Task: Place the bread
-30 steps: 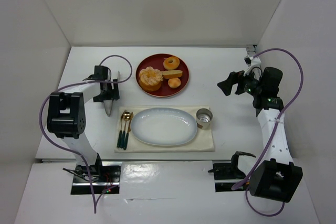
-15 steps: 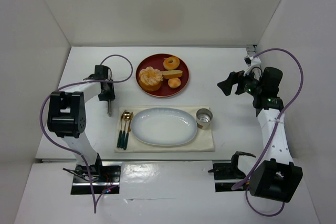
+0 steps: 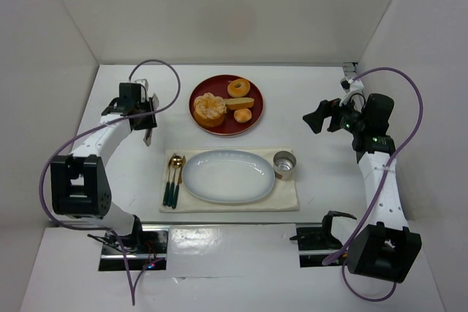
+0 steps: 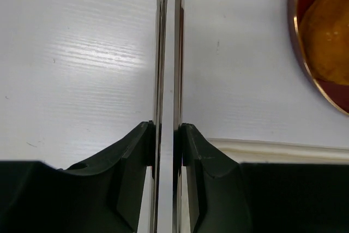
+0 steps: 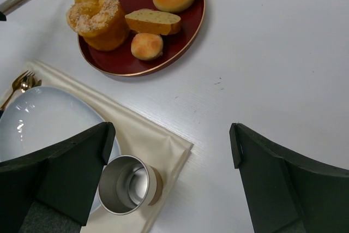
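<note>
The left gripper (image 4: 166,145) is being held clamped on the tongs (image 4: 163,53) at frame left; the bread (image 3: 209,109) is still on the red plate.

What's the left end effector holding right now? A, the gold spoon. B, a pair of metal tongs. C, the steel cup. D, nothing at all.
B: in the left wrist view the left end effector is clamped on both blades of the metal tongs, squeezing them nearly together.
</note>
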### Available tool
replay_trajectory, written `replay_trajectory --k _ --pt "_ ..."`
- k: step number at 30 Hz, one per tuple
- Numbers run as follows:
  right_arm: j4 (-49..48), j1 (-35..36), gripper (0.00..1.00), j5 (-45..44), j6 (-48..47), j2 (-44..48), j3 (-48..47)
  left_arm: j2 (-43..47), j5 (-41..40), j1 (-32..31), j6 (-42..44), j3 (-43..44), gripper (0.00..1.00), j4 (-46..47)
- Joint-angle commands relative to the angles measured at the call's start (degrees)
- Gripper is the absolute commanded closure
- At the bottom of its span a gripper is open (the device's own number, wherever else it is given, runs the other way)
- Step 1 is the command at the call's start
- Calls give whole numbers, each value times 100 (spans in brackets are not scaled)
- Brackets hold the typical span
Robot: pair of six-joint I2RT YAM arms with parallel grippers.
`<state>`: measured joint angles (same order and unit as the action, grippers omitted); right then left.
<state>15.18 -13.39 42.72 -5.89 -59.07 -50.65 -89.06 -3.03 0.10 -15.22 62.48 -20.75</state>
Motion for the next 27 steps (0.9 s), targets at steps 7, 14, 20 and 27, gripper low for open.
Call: replay_trajectory --k 7,14,20,27 --pt "-85 -32 0 123 -35 194 -173 1178 381 -449 -42 212 56 -314" --pt "-85 -32 0 123 -35 194 -173 1786 698 -581 -95 677 55 -833" --pt "-85 -32 0 123 -35 194 -173 1962 944 -634 37 1090 48 -1317" --pt "-85 -32 0 123 -35 194 -173 2085 944 -634 37 1038 43 -1370"
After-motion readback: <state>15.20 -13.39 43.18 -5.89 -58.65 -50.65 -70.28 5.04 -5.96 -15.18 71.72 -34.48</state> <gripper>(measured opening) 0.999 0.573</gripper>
